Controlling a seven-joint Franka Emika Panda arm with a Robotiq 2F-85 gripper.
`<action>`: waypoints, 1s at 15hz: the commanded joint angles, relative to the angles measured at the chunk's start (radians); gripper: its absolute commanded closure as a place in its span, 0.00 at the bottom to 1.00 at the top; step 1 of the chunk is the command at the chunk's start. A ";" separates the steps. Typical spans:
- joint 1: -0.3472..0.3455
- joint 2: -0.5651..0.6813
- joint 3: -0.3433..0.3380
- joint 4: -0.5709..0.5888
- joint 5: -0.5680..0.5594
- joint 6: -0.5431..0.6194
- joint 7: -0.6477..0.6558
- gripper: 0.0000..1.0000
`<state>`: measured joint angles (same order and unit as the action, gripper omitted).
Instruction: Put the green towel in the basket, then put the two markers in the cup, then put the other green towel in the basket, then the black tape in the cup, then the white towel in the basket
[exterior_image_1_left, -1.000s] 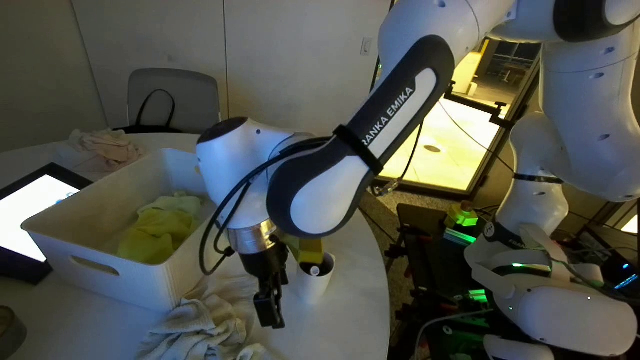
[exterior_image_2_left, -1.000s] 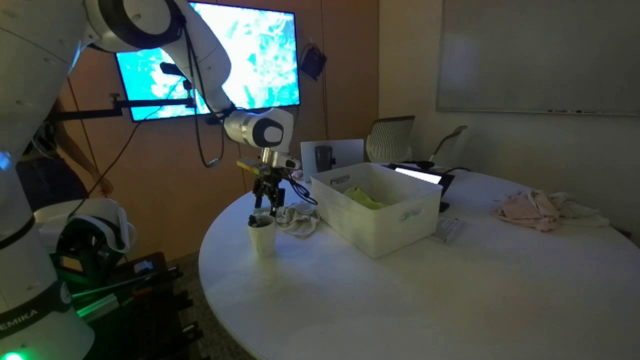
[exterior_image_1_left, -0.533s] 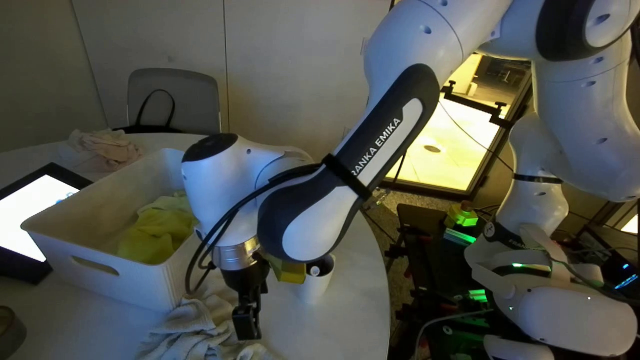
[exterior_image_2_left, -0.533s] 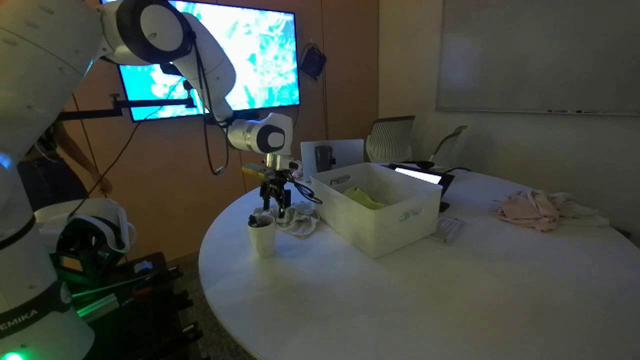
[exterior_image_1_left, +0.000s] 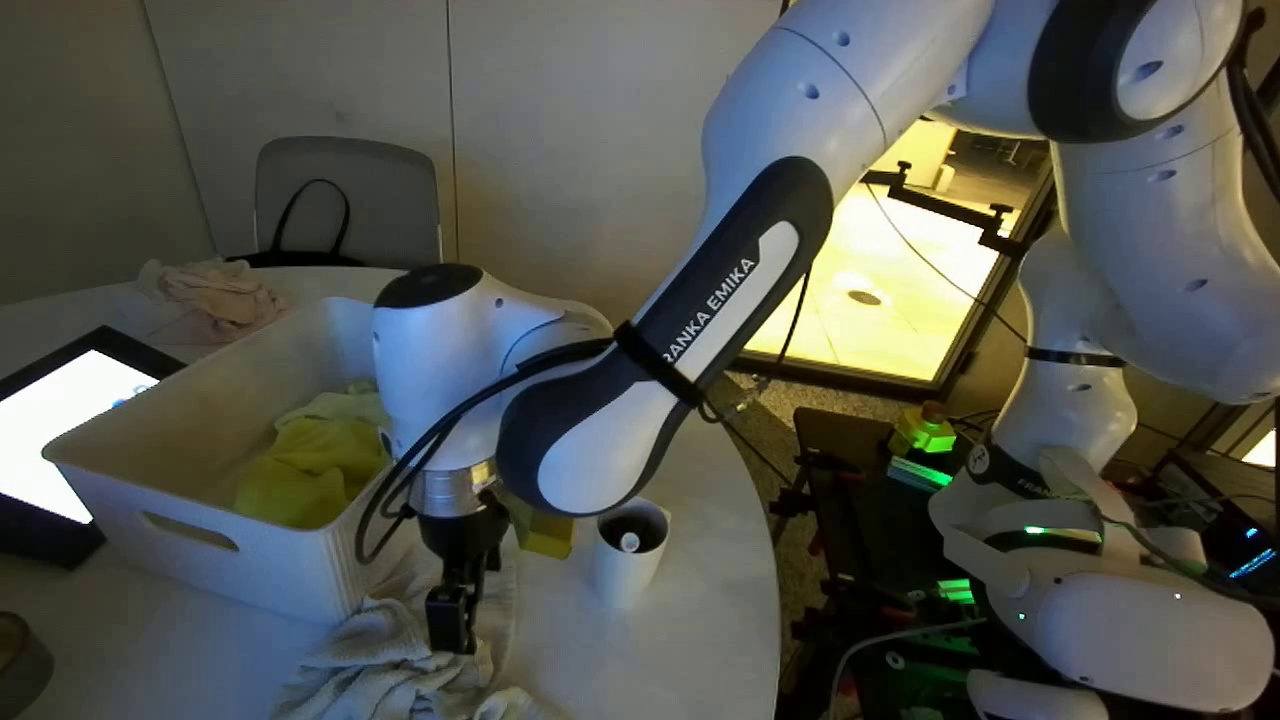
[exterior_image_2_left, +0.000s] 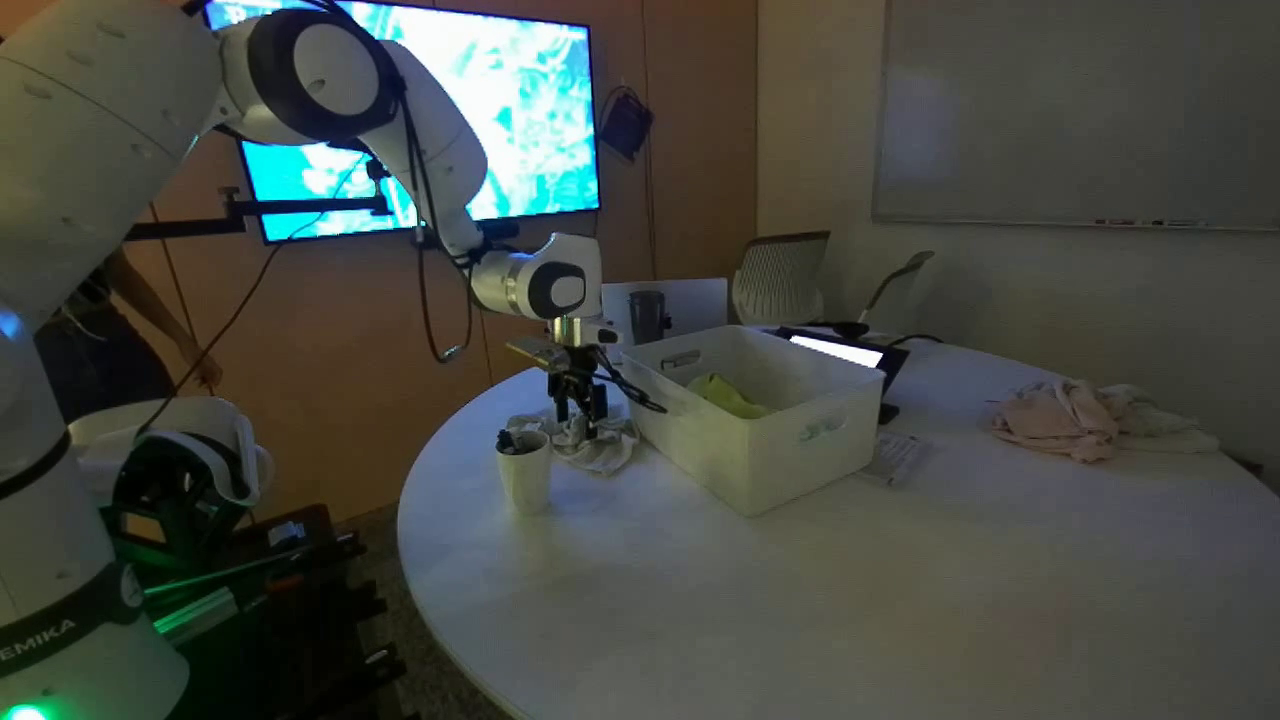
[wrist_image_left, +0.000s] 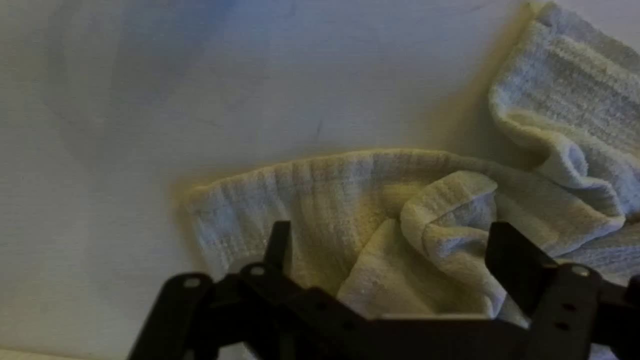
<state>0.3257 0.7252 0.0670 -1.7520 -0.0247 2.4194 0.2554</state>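
Gripper (wrist_image_left: 387, 245) over white towel (wrist_image_left: 345, 205), jaws wide apart, nothing held; towel's raised fold (wrist_image_left: 452, 220), likely grasp point, shows between jaws in wrist view; long axis indistinct.

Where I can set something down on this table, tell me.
In an exterior view, a wide bare stretch of table lies on the camera side of the cup, basket and pink cloth. It's crowded where the open gripper hangs over the white towel, close by basket and cup.
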 joint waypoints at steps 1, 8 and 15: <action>-0.022 0.031 -0.006 0.033 0.004 0.039 0.004 0.00; -0.049 0.057 -0.025 0.044 0.001 0.045 -0.002 0.00; -0.047 0.109 -0.043 0.047 -0.009 0.032 0.003 0.00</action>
<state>0.2784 0.8009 0.0287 -1.7346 -0.0247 2.4569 0.2551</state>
